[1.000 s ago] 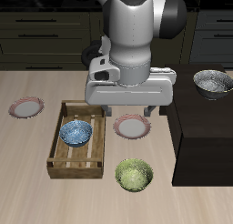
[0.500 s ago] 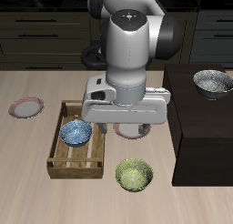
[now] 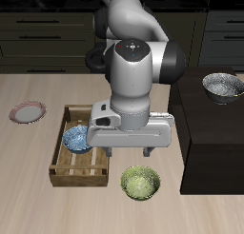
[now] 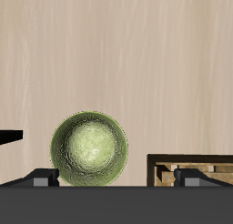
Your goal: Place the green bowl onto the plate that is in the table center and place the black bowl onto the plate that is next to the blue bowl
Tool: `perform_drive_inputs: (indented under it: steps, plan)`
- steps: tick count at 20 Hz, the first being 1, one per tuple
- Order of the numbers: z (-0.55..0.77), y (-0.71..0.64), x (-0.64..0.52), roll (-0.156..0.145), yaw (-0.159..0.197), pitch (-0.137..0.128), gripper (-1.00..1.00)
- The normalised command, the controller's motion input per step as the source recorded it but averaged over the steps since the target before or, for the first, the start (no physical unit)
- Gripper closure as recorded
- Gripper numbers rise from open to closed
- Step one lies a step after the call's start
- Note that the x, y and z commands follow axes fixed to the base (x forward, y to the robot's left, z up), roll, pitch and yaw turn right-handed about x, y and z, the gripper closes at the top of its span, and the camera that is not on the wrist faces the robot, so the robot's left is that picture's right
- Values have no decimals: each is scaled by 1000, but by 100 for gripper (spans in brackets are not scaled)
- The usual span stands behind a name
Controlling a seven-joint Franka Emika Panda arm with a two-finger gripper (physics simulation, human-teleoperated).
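The green bowl [image 3: 140,183] sits upright on the table near the front edge; it also shows in the wrist view [image 4: 88,148]. My gripper [image 3: 133,158] hangs open just above and slightly behind it, its fingertips [image 4: 41,178] wide apart and empty. The speckled black bowl [image 3: 223,86] stands on the dark raised block. The blue bowl [image 3: 78,138] lies in the wooden tray [image 3: 67,171]. One pink-rimmed plate [image 3: 28,112] lies to the side of the tray. The plate in the table center is hidden behind my hand.
The dark raised block [image 3: 214,133] takes up one side of the table, close beside the green bowl. The wooden tray's corner shows in the wrist view [image 4: 196,164]. Dark cabinets stand behind the table.
My arm has moved toward the table's front edge and lower, from over the center plate to just above the green bowl. The center plate is now covered. No object has moved.
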Motion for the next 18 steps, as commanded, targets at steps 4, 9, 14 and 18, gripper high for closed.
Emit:
perform_drive_inputs:
  steps: [4, 9, 14, 18]
  plan:
    - [-261, 13, 58, 0, 17, 21, -100]
    - [-224, 34, 74, 3, -3, 24, -100]
    - [-237, -2, 110, -3, 10, 25, -100]
    - [-252, -10, 146, -12, 35, 21, -100]
